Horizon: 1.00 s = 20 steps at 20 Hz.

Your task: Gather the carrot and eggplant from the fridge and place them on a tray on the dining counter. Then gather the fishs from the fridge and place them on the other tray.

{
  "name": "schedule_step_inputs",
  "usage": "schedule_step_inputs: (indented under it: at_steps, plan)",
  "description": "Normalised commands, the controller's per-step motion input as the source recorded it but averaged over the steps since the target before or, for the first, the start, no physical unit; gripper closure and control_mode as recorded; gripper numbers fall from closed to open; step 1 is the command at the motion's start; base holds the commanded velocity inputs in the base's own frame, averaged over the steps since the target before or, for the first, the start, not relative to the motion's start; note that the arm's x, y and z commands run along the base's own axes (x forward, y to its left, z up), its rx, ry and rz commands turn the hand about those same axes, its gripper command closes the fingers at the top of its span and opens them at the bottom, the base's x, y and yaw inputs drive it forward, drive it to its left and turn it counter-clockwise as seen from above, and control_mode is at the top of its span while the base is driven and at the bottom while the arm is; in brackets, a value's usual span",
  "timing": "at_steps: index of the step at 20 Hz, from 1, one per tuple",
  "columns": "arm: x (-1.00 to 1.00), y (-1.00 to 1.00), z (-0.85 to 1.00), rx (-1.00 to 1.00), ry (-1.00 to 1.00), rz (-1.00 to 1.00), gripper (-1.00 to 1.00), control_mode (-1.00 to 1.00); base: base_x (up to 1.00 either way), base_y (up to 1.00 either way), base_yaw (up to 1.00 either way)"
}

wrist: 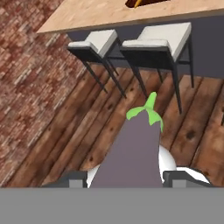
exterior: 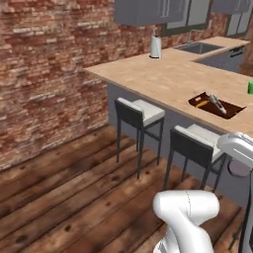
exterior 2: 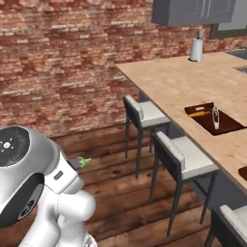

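While your hand grips the eggplant between its two dark finger tips, the vegetable's long axis runs straight out along the hand, green stem end leading and pointed toward the stools and the bench edge beyond them. The relation that counts for you is this: the dining bench lies ahead of the hand and above the wooden floor you see beneath the eggplant, with the two grey-seated stools standing between. In the left base view the tray sits on the bench near its front edge, well apart from the arm, and already carries the carrot, a short orange piece near the tray's near rim, and a pair of silvery-grey tongs lying slantwise beside it. The right base view shows the same tray with carrot and tongs, and a dark corner at the bench's lower right edge that is probably the other tray. You will likely need to raise the hand over the stools and bring the eggplant across, stem first, to set it beside the carrot; the free space in the tray looks tight.
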Motion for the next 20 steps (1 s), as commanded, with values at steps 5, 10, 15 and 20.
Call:
schedule_step_inputs:
  at_steps: [5, 10, 15, 20]
  plan:
    - [0.0, 0.0, 0.0, 0.0, 0.0, 0.0, 1.0, 1.0, 0.65, 0.57, -0.5]
    - [0.0, 0.0, 0.0, 0.0, 0.0, 0.0, 1.0, 1.0, 0.66, 0.46, -0.49]
    - [0.0, 0.0, 0.0, 0.0, 0.0, 0.0, 1.0, 1.0, 0.74, 0.4, -0.46]
    - [0.0, 0.0, 0.0, 0.0, 0.0, 0.0, 1.0, 1.0, 0.8, 0.34, -0.44]
